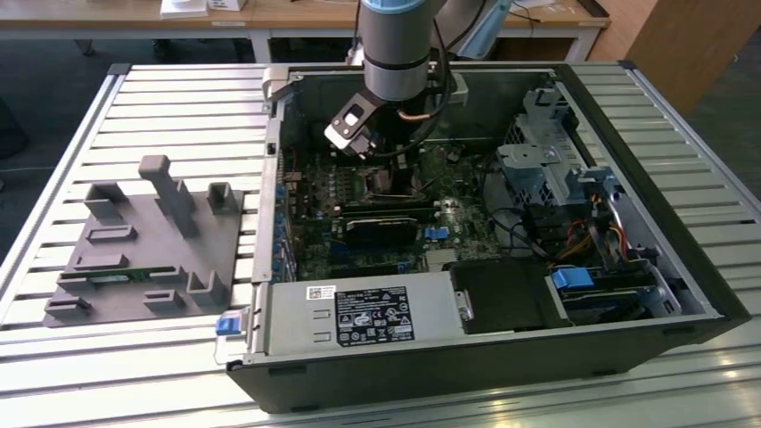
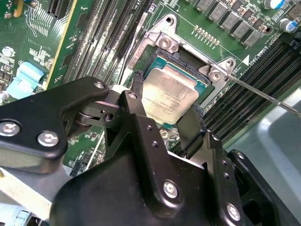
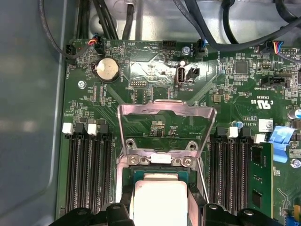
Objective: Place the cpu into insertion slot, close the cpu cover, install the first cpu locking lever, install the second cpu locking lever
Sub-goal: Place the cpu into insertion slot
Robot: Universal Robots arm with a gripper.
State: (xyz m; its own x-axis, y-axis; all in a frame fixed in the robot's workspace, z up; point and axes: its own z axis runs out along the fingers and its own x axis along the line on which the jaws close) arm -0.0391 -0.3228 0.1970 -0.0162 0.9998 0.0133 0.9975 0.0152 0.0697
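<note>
My gripper (image 2: 167,94) reaches down into the open computer case (image 1: 666,294) and is shut on the cpu (image 2: 170,96), a pale silvery square chip between the two black fingers (image 2: 133,106). The chip sits low over the insertion slot (image 2: 164,43), whose silvery rim and dark inside show around it. In the first wrist view the cpu (image 3: 160,202) lies just before the raised cpu cover (image 3: 167,107), a thin metal frame standing open behind the insertion slot (image 3: 157,161). Two thin wire locking levers (image 2: 263,96) stand free of the socket, one on each side. In the exterior view the gripper (image 1: 387,165) hangs over the motherboard's middle.
Long black memory slots (image 3: 87,169) flank the socket on both sides. A coin battery (image 3: 107,69) and cables (image 3: 225,28) lie beyond the cover. The power supply (image 1: 356,316) and drive cage (image 1: 541,160) stand inside the case. A grey fixture block (image 1: 149,245) lies at the exterior view's left.
</note>
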